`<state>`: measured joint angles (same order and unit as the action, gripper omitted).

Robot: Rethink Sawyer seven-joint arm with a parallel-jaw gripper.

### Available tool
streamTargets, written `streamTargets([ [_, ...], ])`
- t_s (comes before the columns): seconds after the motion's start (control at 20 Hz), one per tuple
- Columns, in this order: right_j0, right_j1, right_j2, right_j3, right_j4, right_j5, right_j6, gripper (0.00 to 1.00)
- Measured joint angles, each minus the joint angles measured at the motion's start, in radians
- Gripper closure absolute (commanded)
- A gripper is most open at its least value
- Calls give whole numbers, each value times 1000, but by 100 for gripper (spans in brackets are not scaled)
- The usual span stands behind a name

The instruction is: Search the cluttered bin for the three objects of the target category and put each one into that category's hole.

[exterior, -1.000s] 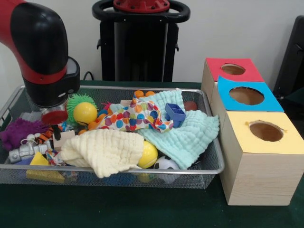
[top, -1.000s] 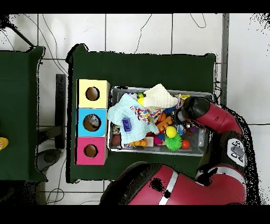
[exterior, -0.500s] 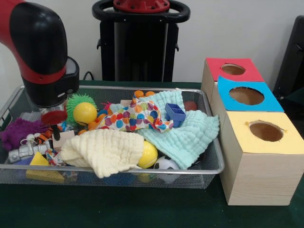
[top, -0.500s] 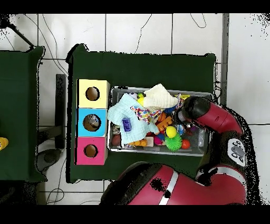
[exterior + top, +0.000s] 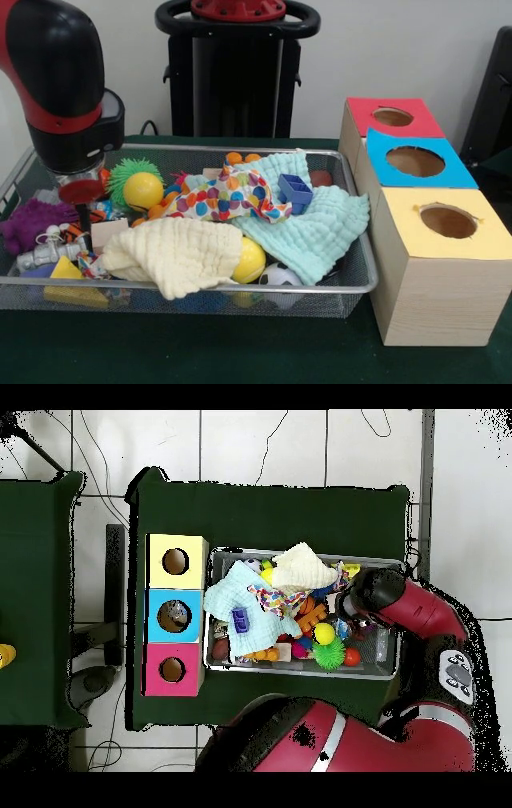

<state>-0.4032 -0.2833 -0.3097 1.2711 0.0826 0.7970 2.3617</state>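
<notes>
At the bottom of the front view the wire bin [image 5: 352, 284] holds the clutter: along its lower edge lie a cream cloth [image 5: 172, 254], a yellow ball [image 5: 250, 260] half under it, and a yellow block [image 5: 68, 270] at lower left. Just above these, mid-frame, sit a polka-dot cloth [image 5: 228, 194], a mint cloth [image 5: 316, 232], a small blue piece [image 5: 294, 190], and a second yellow ball [image 5: 143, 190] against a green spiky ball [image 5: 128, 170]; a purple fuzzy toy [image 5: 30, 220] lies at the far left. At the right stand three boxes, with the yellow hole [image 5: 448, 221] lowest, the blue hole [image 5: 414, 161] above it and the red hole [image 5: 392, 117] highest. The gripper [image 5: 82, 210] hangs at the upper left over the bin's left end, a red disc above a dark stem near a small wooden block [image 5: 106, 233]; I cannot tell whether it is spread or pressed together, and nothing visibly hangs from it. This looks like the search step: no target is singled out, and which category counts is not shown. The next move likely calls for lowering onto one exposed toy at the left, or shifting a cloth to uncover more.
</notes>
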Motion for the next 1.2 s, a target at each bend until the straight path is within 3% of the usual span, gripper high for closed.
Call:
streamTargets([
  [0.65,-42,-93,-1,38,-46,0,0,0],
  [1.2,-44,-89,0,48,-53,0,0,0],
])
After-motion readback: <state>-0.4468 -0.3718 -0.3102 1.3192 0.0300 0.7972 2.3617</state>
